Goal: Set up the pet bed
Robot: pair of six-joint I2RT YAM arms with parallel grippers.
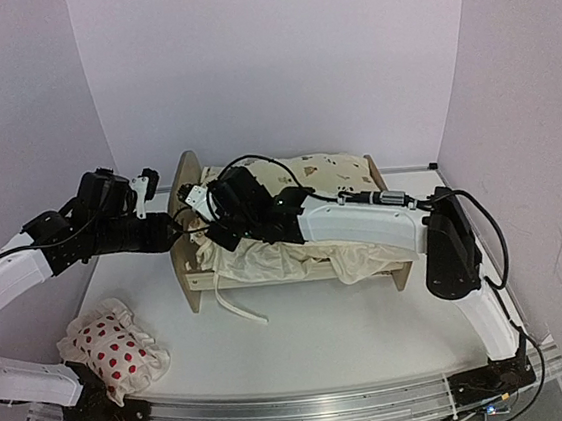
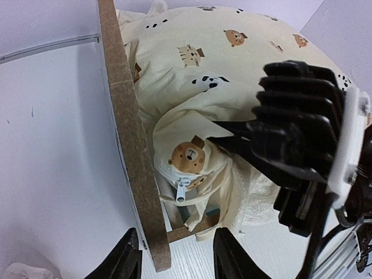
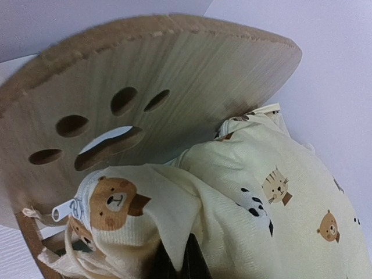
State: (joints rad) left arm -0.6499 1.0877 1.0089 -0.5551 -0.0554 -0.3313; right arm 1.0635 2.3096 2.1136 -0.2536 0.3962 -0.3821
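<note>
Finds the pet bed standing on the table directly ahead of both tools, headboard end nearest them. Shows the left gripper partly open, hovering just outside the headboard, clamping nothing. Cannot tell whether the board touches either finger. Shows the right gripper just inside the headboard, pressed together on a fold of the cushion, close to the zipper pull at the bunched corner. Leaves the cushion's near side spilling rumpled over the rail beneath the right arm, with a tie trailing onto the table. Places the spotted pillow well behind the left gripper, near that arm's base.

Judging by looks: a light, stiff wooden frame, likely to slide or tip under a sideways tug on the fabric, so worth bracing at the headboard's edge, near where the open fingers hover outside it. Thin board with smooth faces, so probably wants a square, firm pinch to keep from slipping. Soft, limp cushion, apt to stretch and bunch rather than shift whole. Best taken at a seamed corner, not mid-panel.
</note>
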